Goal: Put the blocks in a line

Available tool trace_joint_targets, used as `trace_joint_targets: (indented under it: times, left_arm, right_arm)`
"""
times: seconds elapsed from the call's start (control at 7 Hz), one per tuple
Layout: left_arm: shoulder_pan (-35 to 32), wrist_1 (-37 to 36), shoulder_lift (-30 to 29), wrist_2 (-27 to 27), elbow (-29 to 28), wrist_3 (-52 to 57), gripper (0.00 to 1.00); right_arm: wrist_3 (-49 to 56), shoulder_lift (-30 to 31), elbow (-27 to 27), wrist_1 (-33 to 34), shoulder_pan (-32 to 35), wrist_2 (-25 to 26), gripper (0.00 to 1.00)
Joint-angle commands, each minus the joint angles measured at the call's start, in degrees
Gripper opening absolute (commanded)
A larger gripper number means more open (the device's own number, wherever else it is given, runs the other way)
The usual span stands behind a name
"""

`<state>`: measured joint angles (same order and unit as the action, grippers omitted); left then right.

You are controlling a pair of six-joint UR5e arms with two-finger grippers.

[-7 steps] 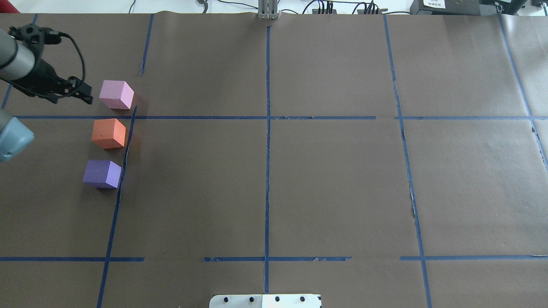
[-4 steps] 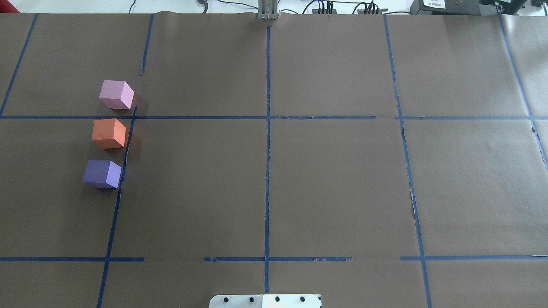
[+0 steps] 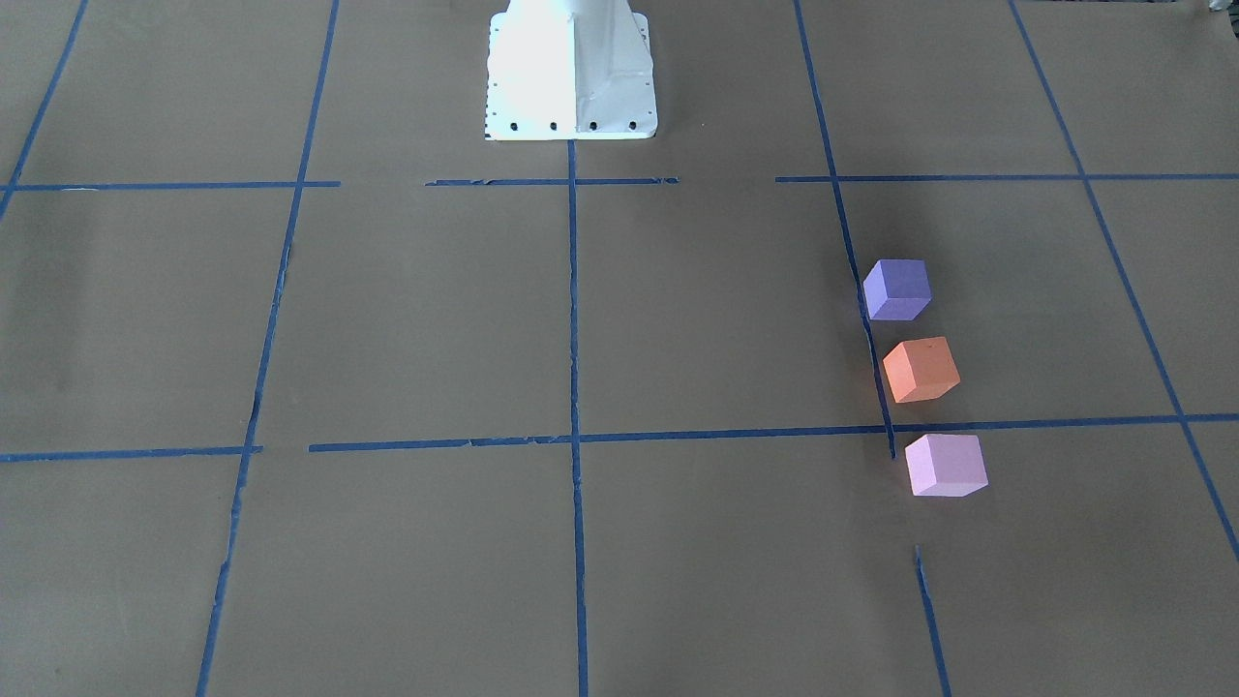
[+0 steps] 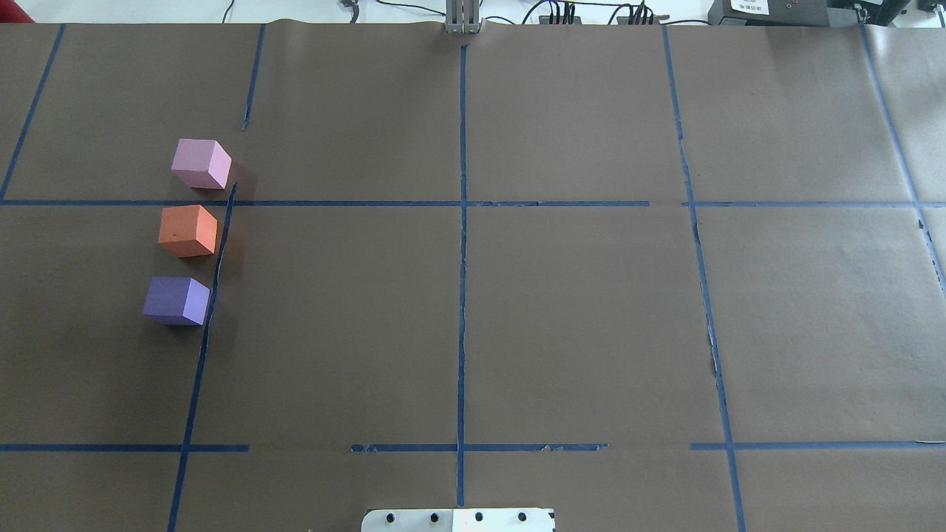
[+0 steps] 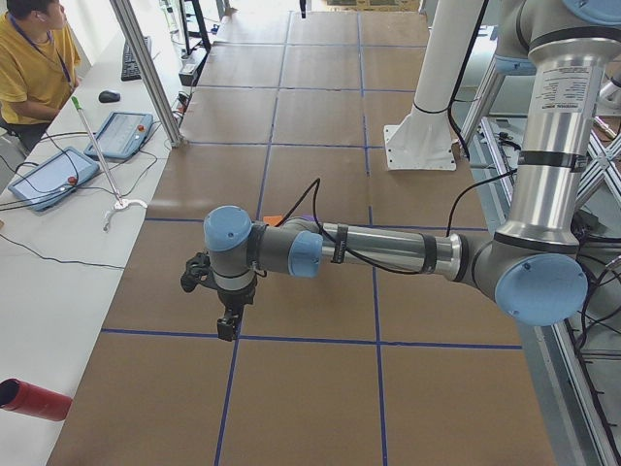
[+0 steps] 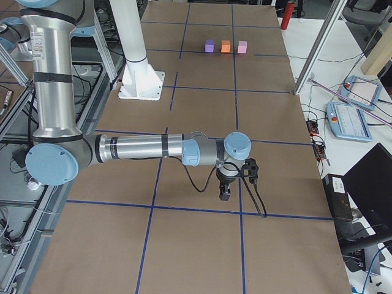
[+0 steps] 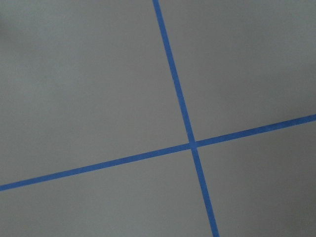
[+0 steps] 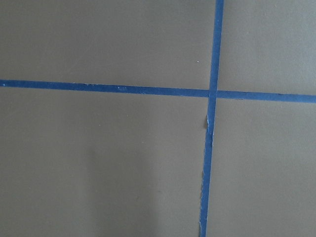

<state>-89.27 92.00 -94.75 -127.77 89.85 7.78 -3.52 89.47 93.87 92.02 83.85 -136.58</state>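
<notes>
Since the three blocks already stand one after another, I judge that the arranging is done. The pink block (image 4: 201,163), the orange block (image 4: 188,230) and the purple block (image 4: 176,300) form a row on the robot's left part of the tabletop (image 4: 576,318). They stand just beside a blue tape line (image 4: 214,273), near each other but not touching.

The left claw (image 5: 225,328) hangs over a tape crossing, apart from the row. The right claw (image 6: 225,194) is well apart, at the other end. Both show only in the side views, so I cannot tell how far they are open. All blocks rest on the tabletop, so neither claw carries one.

The next move probably calls only for arms staying away from the row. Much open paper lies toward the middle, and the outer side seems narrower.
</notes>
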Motion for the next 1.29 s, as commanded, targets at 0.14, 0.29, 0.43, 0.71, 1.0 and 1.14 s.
trace_joint_targets:
  times: [0.14, 0.29, 0.43, 0.71, 1.0, 1.14]
  left_arm:
    - [-0.11, 0.55, 0.18, -0.03, -0.46, 0.13, 1.0]
    - [-0.02, 0.55, -0.08, 0.5, -0.03, 0.04, 1.0]
    - [-0.02, 0.55, 0.01, 0.5, -0.02, 0.12, 1.0]
    - [-0.11, 0.55, 0.01, 0.41, 0.23, 0.04, 1.0]
    - [-0.02, 0.55, 0.18, 0.24, -0.37, -0.05, 1.0]
    - [-0.02, 0.55, 0.18, 0.32, -0.72, -0.05, 1.0]
  right_arm:
    - [0.0, 0.0, 0.0, 0.0, 0.0, 0.0, 1.0]
    - [0.0, 0.0, 0.09, 0.0, 0.0, 0.0, 1.0]
    - [0.0, 0.0, 0.0, 0.0, 0.0, 0.0, 1.0]
    - [0.0, 0.0, 0.0, 0.0, 0.0, 0.0, 1.0]
    - [0.0, 0.0, 0.0, 0.0, 0.0, 0.0, 1.0]
    - [0.0, 0.0, 0.0, 0.0, 0.0, 0.0, 1.0]
